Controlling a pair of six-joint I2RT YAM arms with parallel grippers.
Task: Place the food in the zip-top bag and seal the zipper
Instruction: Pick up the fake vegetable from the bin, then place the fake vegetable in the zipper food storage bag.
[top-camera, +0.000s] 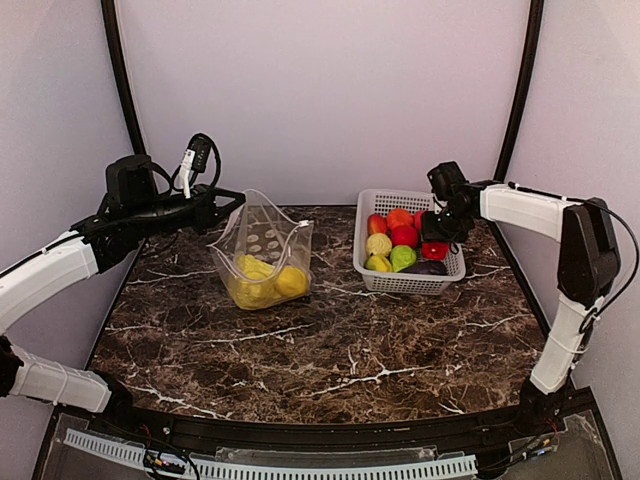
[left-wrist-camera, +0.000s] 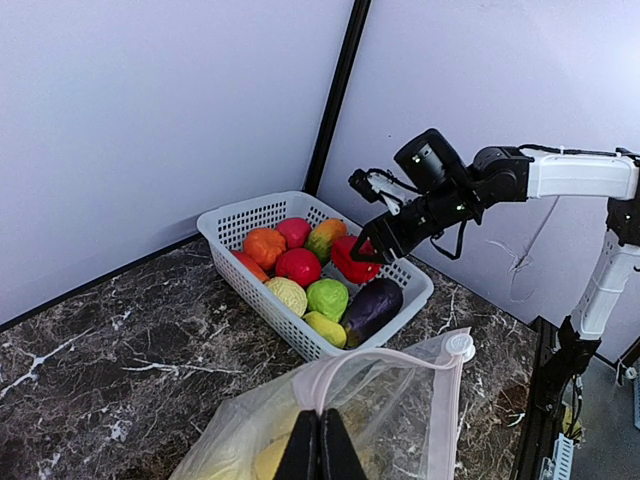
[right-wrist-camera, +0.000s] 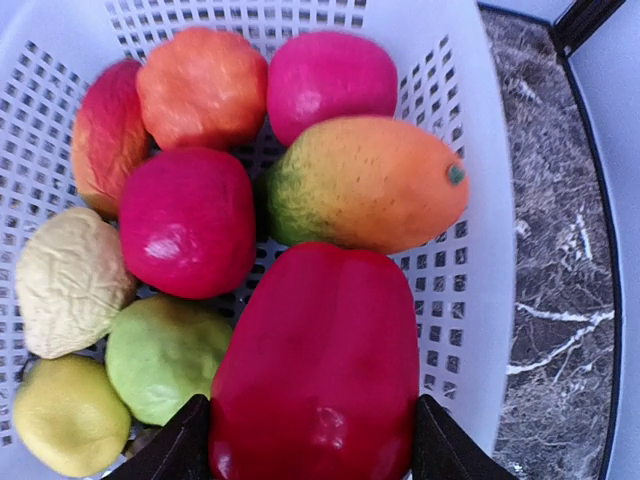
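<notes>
Red pepper, one, in the white basket: pinched across its narrow width by the right gripper, one finger against each flank, its long axis running straight out from the claw. Other food in the basket, nine pieces: one mango, one orange piece, three red or pink, one pale cabbage, one green, one yellow, one dark eggplant. Zip-top bag, one: stands on the marble table well apart from the basket, toward the robot's left, mouth up; yellow pieces inside, number unclear through the plastic. Left gripper, the nearer arm to the bag: pressed together on the zipper edge.
</notes>
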